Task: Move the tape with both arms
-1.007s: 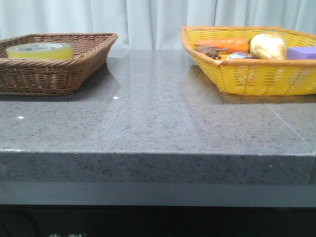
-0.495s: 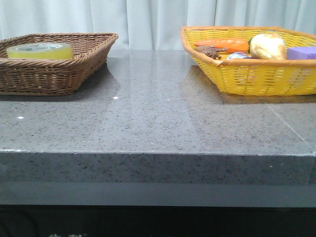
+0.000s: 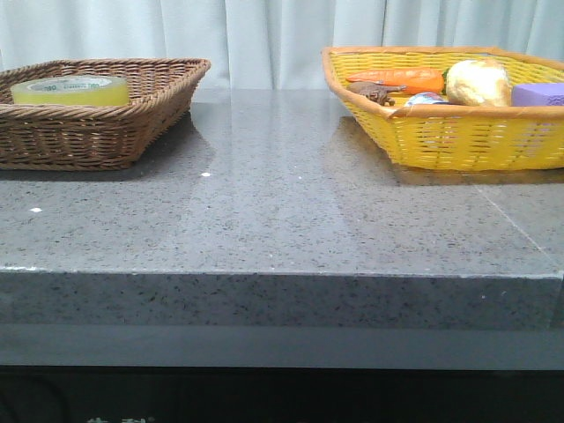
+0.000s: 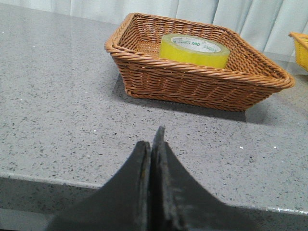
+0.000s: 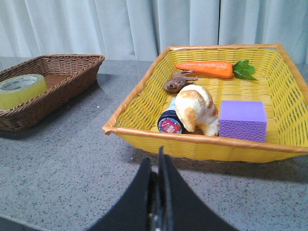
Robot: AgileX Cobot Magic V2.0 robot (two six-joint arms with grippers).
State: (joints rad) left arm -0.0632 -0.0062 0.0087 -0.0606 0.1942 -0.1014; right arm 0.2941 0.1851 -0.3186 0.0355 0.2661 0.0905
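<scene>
The tape (image 3: 70, 90) is a yellow roll with a white core printed in green. It lies flat in the brown wicker basket (image 3: 132, 132) at the far left of the table. It also shows in the left wrist view (image 4: 194, 49) and the right wrist view (image 5: 21, 89). My left gripper (image 4: 153, 144) is shut and empty, low over the table's front edge, well short of the brown basket (image 4: 192, 86). My right gripper (image 5: 158, 161) is shut and empty, just in front of the yellow basket (image 5: 202, 144). Neither arm shows in the front view.
The yellow woven basket (image 3: 458, 141) at the far right holds a toy carrot (image 5: 207, 69), a brown figure (image 5: 177, 83), a bread-like lump (image 5: 196, 113), a small round tin (image 5: 169, 123) and a purple block (image 5: 243, 119). Grey speckled tabletop (image 3: 282, 203) lies between the baskets.
</scene>
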